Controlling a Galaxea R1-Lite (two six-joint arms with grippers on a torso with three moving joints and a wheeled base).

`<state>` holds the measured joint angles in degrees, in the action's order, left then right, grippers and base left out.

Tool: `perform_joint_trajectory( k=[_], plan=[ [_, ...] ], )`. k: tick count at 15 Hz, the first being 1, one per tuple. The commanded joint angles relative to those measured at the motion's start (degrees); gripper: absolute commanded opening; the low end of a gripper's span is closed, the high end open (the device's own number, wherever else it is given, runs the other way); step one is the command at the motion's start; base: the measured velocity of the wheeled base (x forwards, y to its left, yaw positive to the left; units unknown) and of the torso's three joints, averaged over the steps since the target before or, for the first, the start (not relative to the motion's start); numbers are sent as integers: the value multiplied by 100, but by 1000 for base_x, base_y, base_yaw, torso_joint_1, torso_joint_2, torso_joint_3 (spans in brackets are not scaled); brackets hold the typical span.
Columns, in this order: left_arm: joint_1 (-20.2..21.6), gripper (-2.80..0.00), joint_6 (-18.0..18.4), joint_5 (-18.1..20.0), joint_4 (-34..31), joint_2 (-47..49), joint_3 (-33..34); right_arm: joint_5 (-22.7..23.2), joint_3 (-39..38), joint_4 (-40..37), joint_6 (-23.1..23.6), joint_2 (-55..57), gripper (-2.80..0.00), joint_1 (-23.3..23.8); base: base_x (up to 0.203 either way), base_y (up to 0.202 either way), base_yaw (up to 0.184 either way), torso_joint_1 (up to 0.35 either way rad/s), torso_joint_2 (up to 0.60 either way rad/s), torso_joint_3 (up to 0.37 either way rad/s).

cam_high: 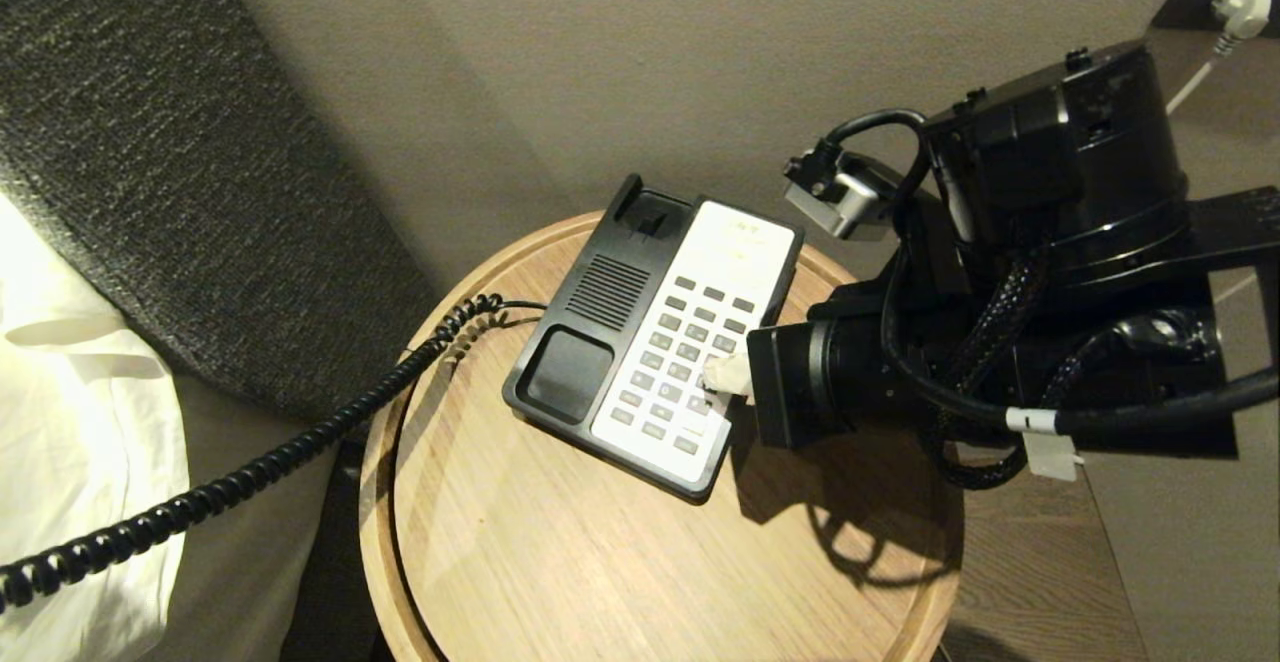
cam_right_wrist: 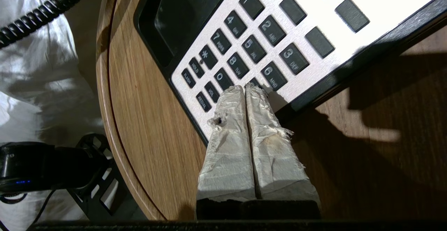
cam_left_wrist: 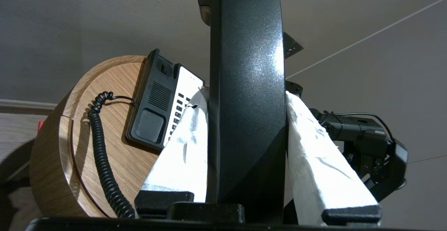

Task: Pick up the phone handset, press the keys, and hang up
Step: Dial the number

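The right gripper has its two wrapped fingers pressed tight together with nothing between them, like one poking finger, and the tip sits on the keys at the side of the phone base nearest the right edge of the round wooden table, so I think it is on the key-pressing step. The left gripper is off beside the table and holds the phone handset squeezed between its fingers, keeping it away so the keys stay free. The coiled cord stretches off the table's left edge toward it, and the cradle on the base waits bare for hanging up.
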<state>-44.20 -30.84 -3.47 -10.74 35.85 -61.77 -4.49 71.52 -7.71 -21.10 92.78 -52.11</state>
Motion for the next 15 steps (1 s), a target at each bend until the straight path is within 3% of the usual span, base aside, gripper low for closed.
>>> perform_joint_trajectory(
  k=[1, 15],
  plan=[
    [-1, -280, -18, -4, -7, 1, -29, -17, -15, -17, 1, 30, -280, -1, 0, 0, 0, 0, 0, 0],
    [-1, -280, -18, -22, -7, 44, -186, -88, -9, -25, 54, 161, -280, 52, 0, 0, 0, 0, 0, 0]
  ],
)
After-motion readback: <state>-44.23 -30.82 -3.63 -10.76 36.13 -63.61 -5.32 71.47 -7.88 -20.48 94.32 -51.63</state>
